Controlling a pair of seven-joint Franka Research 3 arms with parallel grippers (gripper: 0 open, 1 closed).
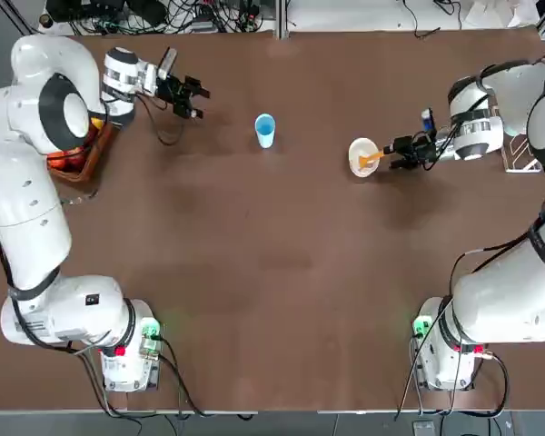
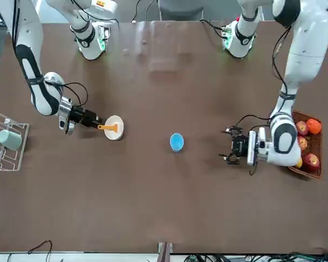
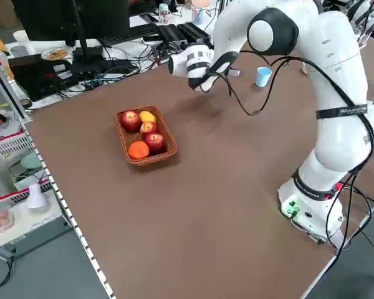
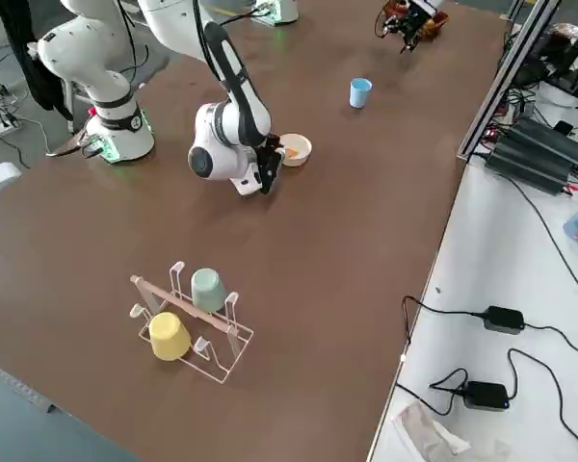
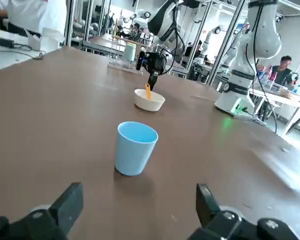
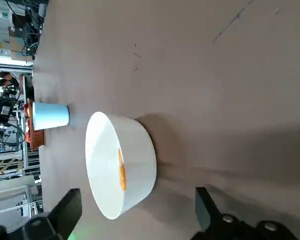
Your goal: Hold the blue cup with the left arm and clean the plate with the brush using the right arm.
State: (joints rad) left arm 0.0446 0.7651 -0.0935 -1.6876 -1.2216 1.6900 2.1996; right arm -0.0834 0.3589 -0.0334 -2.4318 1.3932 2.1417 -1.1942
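The blue cup [image 1: 265,130] is a small light-blue tumbler that stands upright near the middle of the brown tabletop [image 1: 272,272], with its rim open. The plate [image 1: 362,156], a white bowl, sits well apart from it, and the orange brush [image 1: 372,160] lies in the plate. A basket of fruit [image 2: 306,143] stands near the left arm, and a rack with cups [image 4: 188,322] beyond the right arm. Nothing stands between the grippers and their things. The left gripper [image 1: 193,98] is spread wide, near the cup but apart. The right gripper [image 1: 400,151] is also spread wide, just beside the plate, holding nothing.
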